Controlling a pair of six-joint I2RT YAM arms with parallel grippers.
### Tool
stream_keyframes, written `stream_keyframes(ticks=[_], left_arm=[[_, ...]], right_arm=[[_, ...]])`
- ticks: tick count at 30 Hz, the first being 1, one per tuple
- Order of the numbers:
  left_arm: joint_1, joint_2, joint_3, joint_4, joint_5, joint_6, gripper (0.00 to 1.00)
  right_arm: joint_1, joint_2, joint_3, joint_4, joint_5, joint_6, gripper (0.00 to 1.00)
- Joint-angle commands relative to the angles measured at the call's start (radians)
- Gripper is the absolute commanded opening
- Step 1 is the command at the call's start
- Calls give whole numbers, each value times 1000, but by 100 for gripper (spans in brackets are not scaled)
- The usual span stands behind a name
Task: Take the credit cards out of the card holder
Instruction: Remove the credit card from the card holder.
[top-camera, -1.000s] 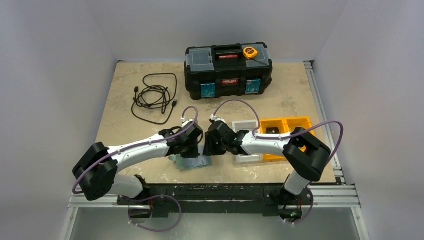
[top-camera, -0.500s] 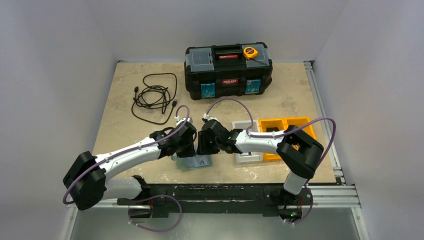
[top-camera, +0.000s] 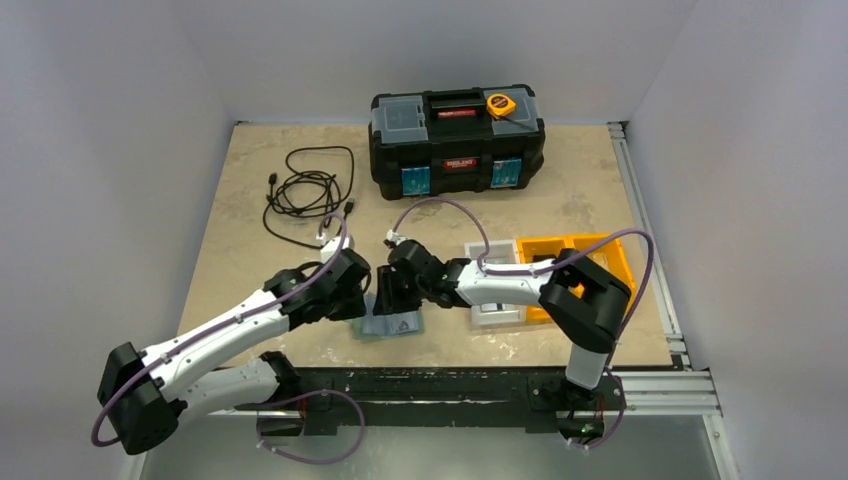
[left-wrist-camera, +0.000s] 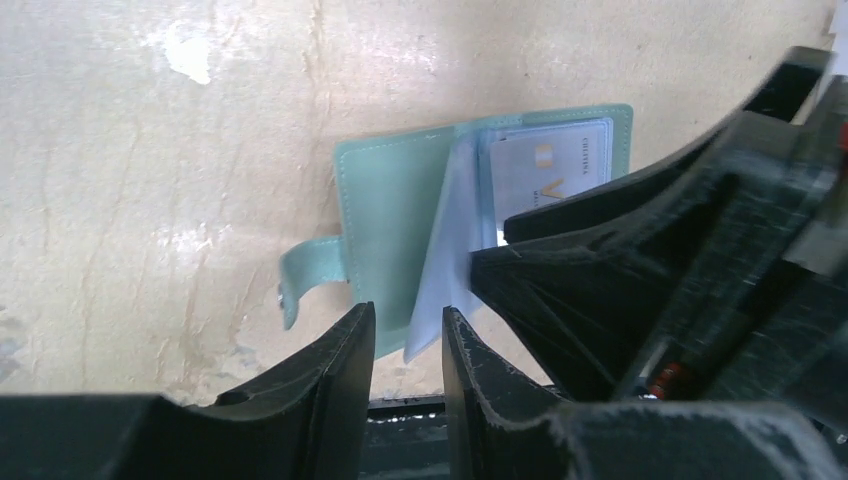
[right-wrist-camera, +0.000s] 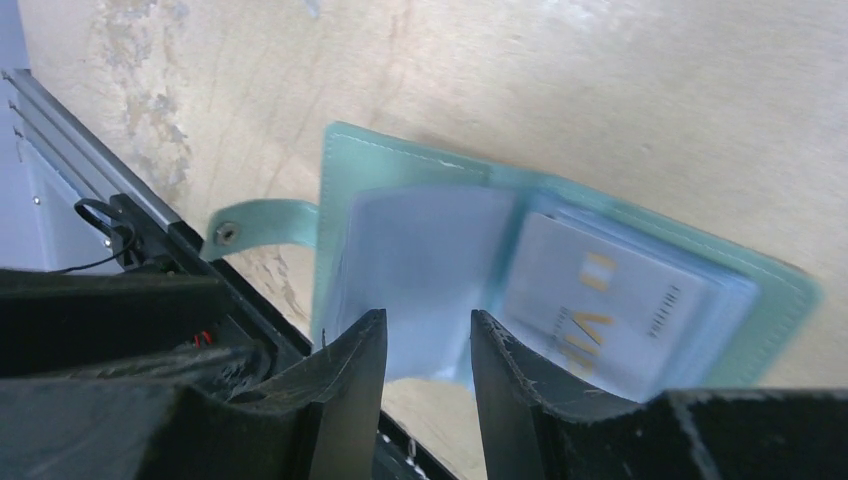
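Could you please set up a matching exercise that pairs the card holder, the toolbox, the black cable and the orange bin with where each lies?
Things:
1. card holder
2. toolbox
3. black cable
4. orange bin

Places:
A. far edge, centre
B. near edge, lying open
C. right side
D. far left

Pairs: 1-B; 2-A; 3-D; 4-C

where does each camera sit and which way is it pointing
Top external: above and behind the bases, looking down on the table; left arm, right arm show.
Left wrist: on the left arm, looking down past the left hand at the card holder.
Right wrist: same, past the right hand.
Both wrist views share the card holder.
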Motion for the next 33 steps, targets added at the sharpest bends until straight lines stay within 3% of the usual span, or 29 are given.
stream_keyframes(ticks=[1,10,20,27,33], left_arm=[[8,-74,45,-98,-62,-29,31],[8,-117,40,-89,-7,-39,30],[7,-51,61,20,74,-45,27],[-12,74,111,98,121,-31,27],[44,169,55,237,221,-66,28]], right_arm=[[30,59,91,31,-35,11,36],[44,161,135,40,-49,24,34],[34,-25,79,-34,52,33,34],[-12,-174,-54,-80,141,35,34],[-17,-172,-96,-76,141,8,33]])
